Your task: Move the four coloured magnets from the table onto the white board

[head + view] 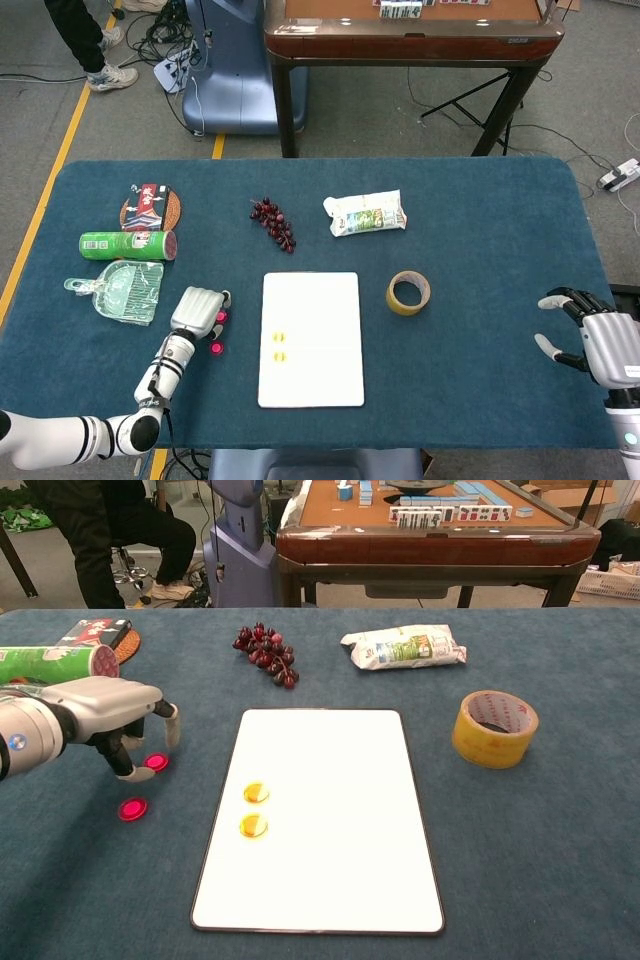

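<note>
The left hand (105, 705) had a smooth light-grey shell over its back, darker fingers with pale tips, and a white cylindrical forearm bearing a small blue light. In the head view black rings banded that arm's white segments. The right hand (598, 340) was silver-grey with black finger segments.

Robot lab, floor cables (165, 40), yellow floor tape (45, 190), mahjong table (410, 30)

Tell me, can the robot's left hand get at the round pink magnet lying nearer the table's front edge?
Probably yes. The left hand hovers just beyond that round pink magnet, over the other pink magnet, and only bare blue cloth lies between them.
</note>
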Available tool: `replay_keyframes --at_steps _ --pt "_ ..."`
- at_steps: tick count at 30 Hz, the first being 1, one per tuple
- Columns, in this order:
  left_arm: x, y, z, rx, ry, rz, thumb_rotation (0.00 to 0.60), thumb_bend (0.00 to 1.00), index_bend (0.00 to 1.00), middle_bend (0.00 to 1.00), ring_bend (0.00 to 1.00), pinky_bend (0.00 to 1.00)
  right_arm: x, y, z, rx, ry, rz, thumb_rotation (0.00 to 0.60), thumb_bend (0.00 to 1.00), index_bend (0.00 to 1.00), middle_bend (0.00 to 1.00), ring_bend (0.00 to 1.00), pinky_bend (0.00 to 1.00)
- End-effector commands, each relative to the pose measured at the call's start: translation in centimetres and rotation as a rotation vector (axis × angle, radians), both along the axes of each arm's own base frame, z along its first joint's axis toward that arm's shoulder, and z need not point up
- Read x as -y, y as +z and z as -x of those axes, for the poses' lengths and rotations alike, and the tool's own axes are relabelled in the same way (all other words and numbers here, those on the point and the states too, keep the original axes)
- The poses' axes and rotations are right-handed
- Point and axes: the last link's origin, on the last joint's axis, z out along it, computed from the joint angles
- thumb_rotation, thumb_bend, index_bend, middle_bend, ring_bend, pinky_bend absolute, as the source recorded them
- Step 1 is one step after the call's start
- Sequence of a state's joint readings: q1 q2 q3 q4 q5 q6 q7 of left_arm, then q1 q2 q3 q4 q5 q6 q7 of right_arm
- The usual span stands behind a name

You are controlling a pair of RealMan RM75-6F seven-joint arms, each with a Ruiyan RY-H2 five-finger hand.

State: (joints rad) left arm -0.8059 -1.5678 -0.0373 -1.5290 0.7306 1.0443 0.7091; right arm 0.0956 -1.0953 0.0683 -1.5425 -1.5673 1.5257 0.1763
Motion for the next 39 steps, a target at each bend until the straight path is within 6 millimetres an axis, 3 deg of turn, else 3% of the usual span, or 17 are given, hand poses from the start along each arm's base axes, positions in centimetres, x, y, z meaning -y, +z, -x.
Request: replay_keyframes --at_steps 1,39 --pt "-0.01 -0.01 0.16 -0.004 0.004 0.0 0.6 0.31 0.48 1.0 1.0 1.0 0.01 0.02 0.0 0.0 0.0 0.001 0.6 0.16 0.39 0.34 0.31 0.44" --pt "0.13 -0.49 0.76 -0.01 0.004 -0.017 0.6 0.31 0.57 1.0 1.0 1.0 0.04 0.0 0.01 0.0 -0.003 0.002 0.6 0.16 0.39 0.34 0.31 0.44"
